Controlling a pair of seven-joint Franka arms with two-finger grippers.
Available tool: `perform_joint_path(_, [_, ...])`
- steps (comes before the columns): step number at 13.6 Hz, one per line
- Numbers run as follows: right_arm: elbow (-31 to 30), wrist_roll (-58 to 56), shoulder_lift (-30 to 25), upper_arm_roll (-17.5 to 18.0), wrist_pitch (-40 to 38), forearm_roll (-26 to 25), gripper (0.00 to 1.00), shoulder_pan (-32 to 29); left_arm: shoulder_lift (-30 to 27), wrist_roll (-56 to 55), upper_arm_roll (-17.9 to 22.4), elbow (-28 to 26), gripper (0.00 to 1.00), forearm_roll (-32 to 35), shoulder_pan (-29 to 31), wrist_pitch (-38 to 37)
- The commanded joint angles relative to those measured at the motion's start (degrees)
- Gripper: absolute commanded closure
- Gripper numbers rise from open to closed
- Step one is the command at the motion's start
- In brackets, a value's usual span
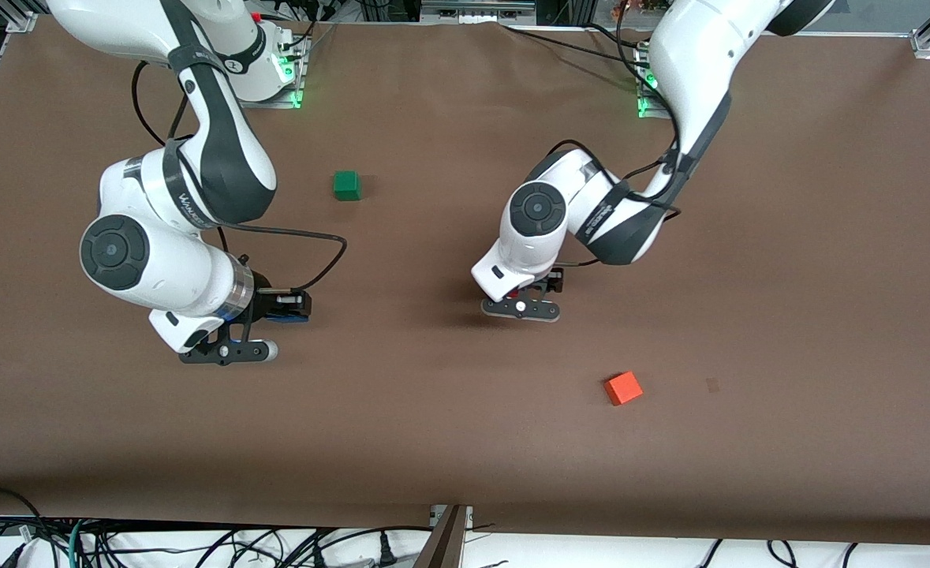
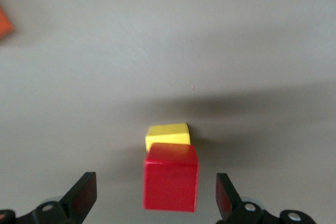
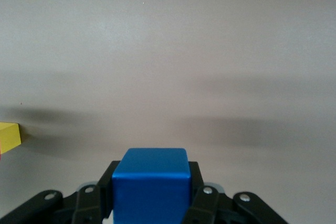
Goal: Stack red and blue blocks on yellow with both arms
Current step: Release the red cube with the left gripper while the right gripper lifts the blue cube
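The red block (image 2: 171, 177) is seen stacked on the yellow block (image 2: 167, 135) near the middle of the desk (image 1: 449, 410), its faces roughly squared with the yellow block's; being cubes, no long axis is shown. The left claw (image 2: 156, 198) is spread wide above the red block, untouched by either finger. The blue block (image 3: 150, 190) is pinched upright in the right claw (image 3: 152, 203), above the desk toward the right arm's end.
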Motion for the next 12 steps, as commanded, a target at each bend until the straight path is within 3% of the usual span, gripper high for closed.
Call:
perform_joint_path(1, [4.6, 5.5, 2.0, 0.0, -0.9, -0.8, 0.7, 2.7, -2.2, 0.2, 0.8, 7.5, 0.0, 1.4, 2.0, -9.8])
perform_joint_path(6, [7.9, 19.2, 5.0, -0.1, 0.5, -1.0, 0.7, 10.3, -8.3, 18.5, -0.1, 8.4, 0.0, 0.4, 14.9, -15.2])
perform_joint_path(9, [8.1, 27.1, 6.9, -0.2, 5.6, -1.0, 0.7, 15.9, -12.1, 31.6, 0.8, 8.4, 0.0, -4.2, 23.5, -16.5])
perform_joint_path(10, [8.1, 31.4, 7.9, -0.4, 8.5, -1.1, 0.7, 18.3, -14.1, 36.0, 2.6, 7.8, 0.0, -7.8, 25.0, -16.5])
perform_joint_path(12, [8.1, 39.2, 10.4, -0.5, 12.9, -4.0, 0.7, 23.2, -18.5, 41.6, 14.4, 5.8, 0.0, -15.6, 22.4, -19.7])
